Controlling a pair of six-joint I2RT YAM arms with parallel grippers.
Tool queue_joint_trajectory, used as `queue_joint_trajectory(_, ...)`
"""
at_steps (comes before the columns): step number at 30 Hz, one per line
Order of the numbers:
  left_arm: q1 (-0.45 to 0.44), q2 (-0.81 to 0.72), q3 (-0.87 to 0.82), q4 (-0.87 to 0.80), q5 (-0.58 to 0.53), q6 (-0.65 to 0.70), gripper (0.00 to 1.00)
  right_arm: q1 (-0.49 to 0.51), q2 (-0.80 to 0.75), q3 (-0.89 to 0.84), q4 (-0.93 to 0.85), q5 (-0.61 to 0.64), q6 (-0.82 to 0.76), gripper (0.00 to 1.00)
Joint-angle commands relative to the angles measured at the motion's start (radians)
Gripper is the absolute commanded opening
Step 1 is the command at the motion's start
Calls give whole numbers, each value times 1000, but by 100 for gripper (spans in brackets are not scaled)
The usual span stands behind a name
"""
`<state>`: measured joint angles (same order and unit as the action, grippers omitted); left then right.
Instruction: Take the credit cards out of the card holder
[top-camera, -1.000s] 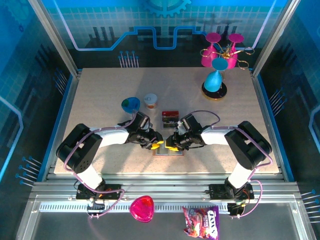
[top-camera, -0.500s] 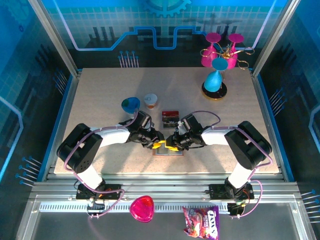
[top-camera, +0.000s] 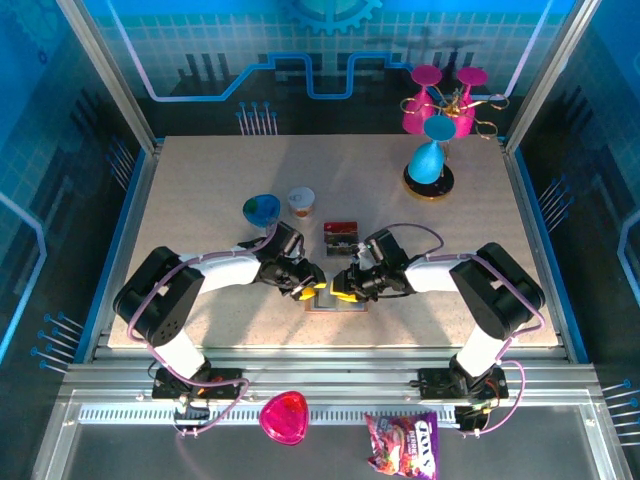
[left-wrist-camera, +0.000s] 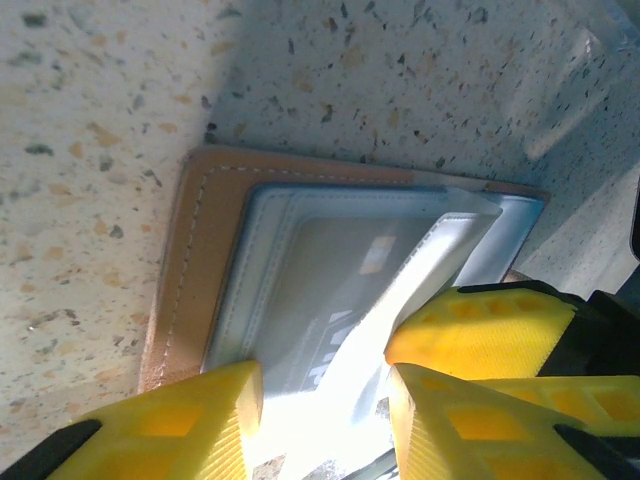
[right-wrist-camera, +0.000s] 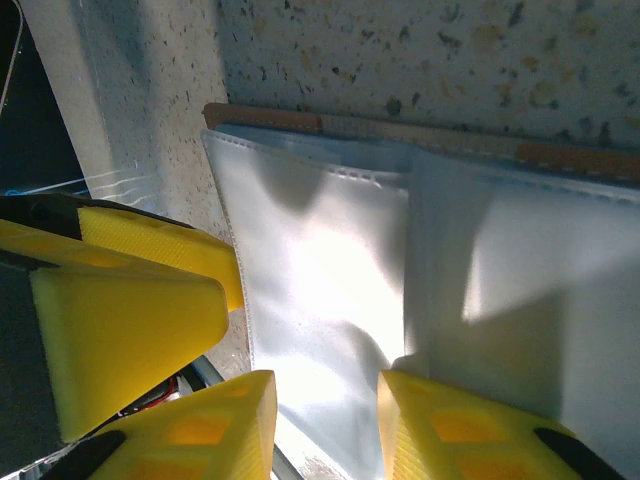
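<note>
The card holder (top-camera: 333, 302) lies open and flat near the table's front edge, tan outside (left-wrist-camera: 190, 260) and blue-grey inside (right-wrist-camera: 330, 250). Only pale reflections show in its clear pocket (left-wrist-camera: 330, 290). My left gripper (top-camera: 311, 291) (left-wrist-camera: 325, 425) hovers low over the holder's left half, jaws apart, glare between them. My right gripper (top-camera: 344, 291) (right-wrist-camera: 325, 430) faces it over the right half, jaws apart above the lining. Each gripper's yellow finger (left-wrist-camera: 480, 325) (right-wrist-camera: 130, 300) shows in the other's view. Overlapping red and dark credit cards rest on the table just beyond the holder.
A teal bowl (top-camera: 262, 209) and a small cup (top-camera: 301, 202) stand behind my left arm. A stand of blue and pink goblets (top-camera: 430, 160) is at the back right. A pink dish (top-camera: 285, 417) and a candy bag (top-camera: 402, 445) lie off the table in front.
The left gripper's jaws have spread slightly and its tip has shifted a little. The right arm and the card holder have hardly moved.
</note>
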<state>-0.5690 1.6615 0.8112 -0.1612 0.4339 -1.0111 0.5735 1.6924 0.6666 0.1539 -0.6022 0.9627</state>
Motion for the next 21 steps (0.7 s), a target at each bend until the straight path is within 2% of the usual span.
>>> queue_joint_trajectory(1, -9, 3, 10, -11, 3, 8, 38, -21, 7, -28, -1, 7, 14, 33)
queue_joint_trajectory(6, -10, 19, -6, 84, 57, -37, 33, -22, 15, -36, 25, -2, 27, 33)
queue_joint_trajectory(11, -15, 14, -3, 102, 64, -44, 28, -21, 14, -39, 26, -4, 26, 33)
queue_joint_trajectory(18, -15, -1, 1, 94, 64, -42, 29, -23, -13, -37, 27, -9, 31, 33)
queue_joint_trajectory(21, -15, -6, 7, 94, 70, -38, 30, -23, -60, -16, -25, -2, 19, 35)
